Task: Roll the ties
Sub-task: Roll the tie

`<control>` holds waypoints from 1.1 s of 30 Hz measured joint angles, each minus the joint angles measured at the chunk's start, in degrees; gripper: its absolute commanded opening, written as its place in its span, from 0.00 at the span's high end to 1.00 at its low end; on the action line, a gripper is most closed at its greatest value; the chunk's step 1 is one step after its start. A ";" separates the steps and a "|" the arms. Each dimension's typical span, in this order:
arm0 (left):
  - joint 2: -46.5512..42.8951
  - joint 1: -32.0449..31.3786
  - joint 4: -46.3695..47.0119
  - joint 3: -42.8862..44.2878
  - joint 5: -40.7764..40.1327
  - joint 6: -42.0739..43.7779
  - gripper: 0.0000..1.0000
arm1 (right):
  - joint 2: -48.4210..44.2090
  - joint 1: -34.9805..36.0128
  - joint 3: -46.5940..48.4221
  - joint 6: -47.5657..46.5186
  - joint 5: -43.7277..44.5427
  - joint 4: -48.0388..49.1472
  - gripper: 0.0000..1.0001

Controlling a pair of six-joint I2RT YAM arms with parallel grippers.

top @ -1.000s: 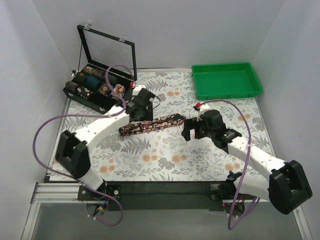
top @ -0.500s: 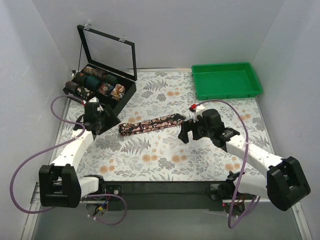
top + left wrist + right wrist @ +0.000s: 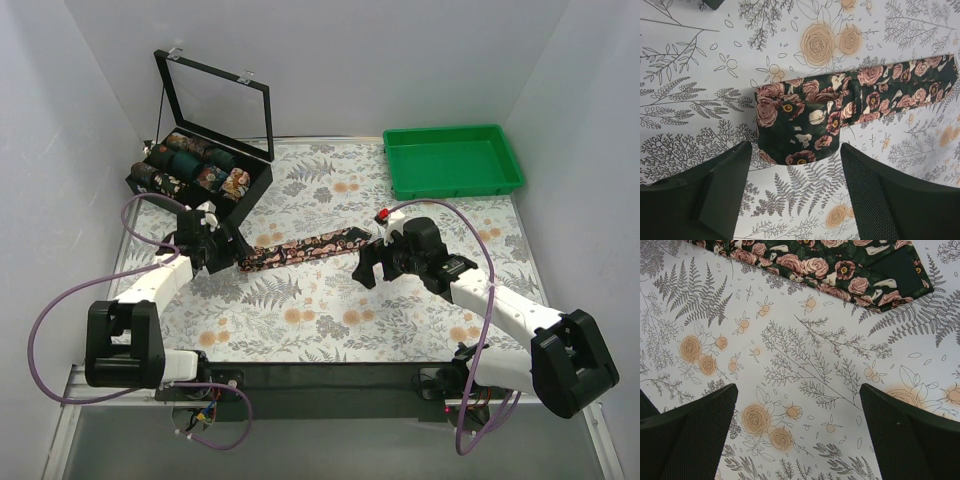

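A dark tie (image 3: pixel 305 248) with pink-tan roses lies flat on the floral table cover, running from left to centre. My left gripper (image 3: pixel 226 254) is open, low at the tie's left end. In the left wrist view that end (image 3: pixel 800 125) is folded over once and lies just ahead of the open gripper (image 3: pixel 795 200), between the line of its two fingers. My right gripper (image 3: pixel 367 270) is open, just on the near side of the tie's right end. In the right wrist view the tie (image 3: pixel 840 265) crosses the top, apart from the gripper (image 3: pixel 797 440), which has only table cover between its fingers.
An open black case (image 3: pixel 150 185) with a glass lid stands at the back left and holds several rolled ties (image 3: pixel 195 165). A green tray (image 3: pixel 503 180) stands at the back right. White walls close in the left, back and right sides.
My left arm swung from over the tie near the case out to the far left, then came in to the tie's left end. My right gripper shifted slightly left.
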 measured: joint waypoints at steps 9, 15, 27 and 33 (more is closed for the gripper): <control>2.71 0.00 0.24 -0.42 0.83 1.38 0.36 | 0.00 0.00 -0.02 -0.20 -1.20 1.49 0.02; 5.07 0.00 0.81 -0.37 1.11 1.68 0.36 | 0.04 0.00 -0.20 -0.20 -1.90 2.67 0.02; 9.49 -0.90 1.88 1.38 3.85 1.44 0.36 | 2.01 0.00 -0.42 -0.17 -3.61 3.50 0.02; 11.65 -2.12 3.10 2.97 3.96 1.29 0.37 | 2.78 0.00 -0.46 -0.17 -4.42 4.28 0.02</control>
